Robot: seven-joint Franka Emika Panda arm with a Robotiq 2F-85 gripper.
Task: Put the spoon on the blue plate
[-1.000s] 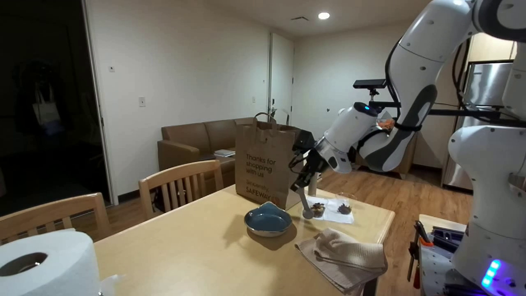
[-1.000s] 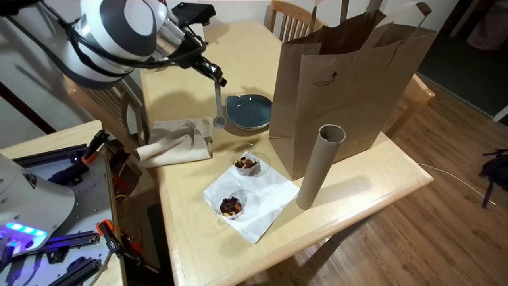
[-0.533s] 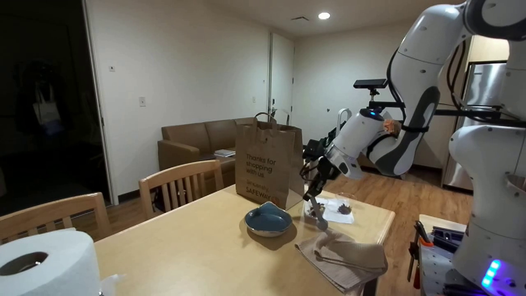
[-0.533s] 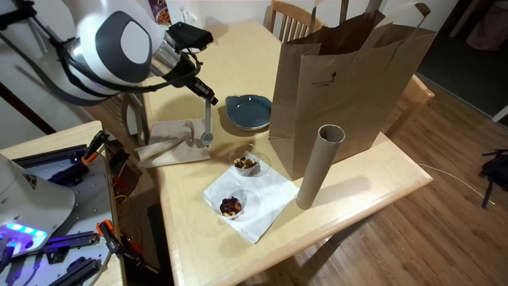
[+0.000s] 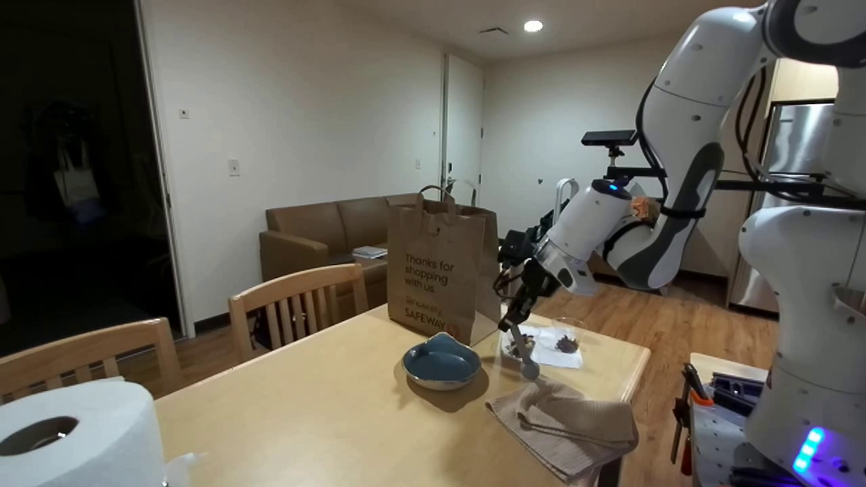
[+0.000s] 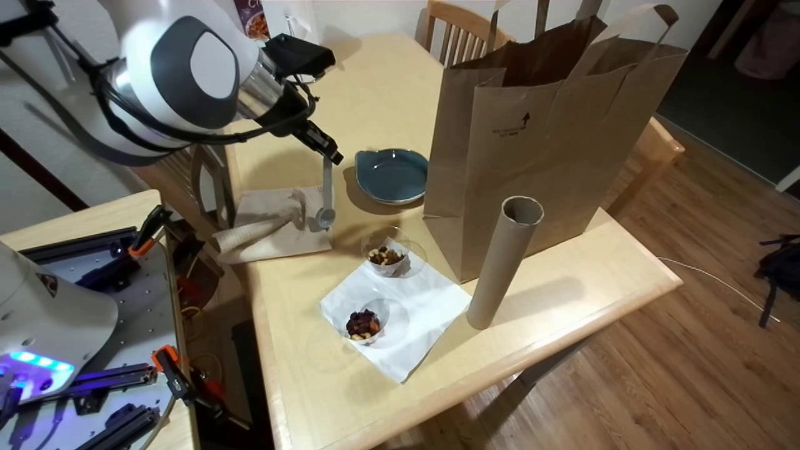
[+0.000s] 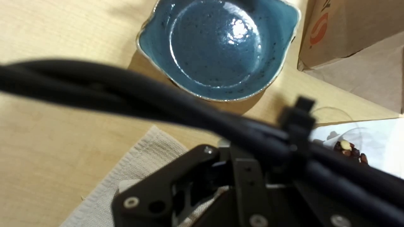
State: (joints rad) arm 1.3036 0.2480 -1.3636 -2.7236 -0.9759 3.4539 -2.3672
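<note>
A slim grey spoon (image 6: 328,187), straight-handled and round-bowled, is held bowl-down by the black mechanical claw (image 6: 332,156), which is clenched on the upper end of the handle. In an exterior view the spoon is seen left of, and apart from, the round blue glazed plate (image 6: 392,177) set on the pale wooden table (image 6: 375,94); its bowl is shown over the right edge of the folded beige cloth (image 6: 269,240), and whether the cloth is touched cannot be told. Whether the spoon is of metal or plastic cannot be established. It is judged light, stiff and unlikely to break, but its narrow, apparently smooth handle is considered liable to swivel or slip, as most of its weight is hung below the hold. Should a regrasp be needed, the broad faces at mid-handle would be preferred for balance. The glaze is expected to be slick; a low release is advised.
</note>
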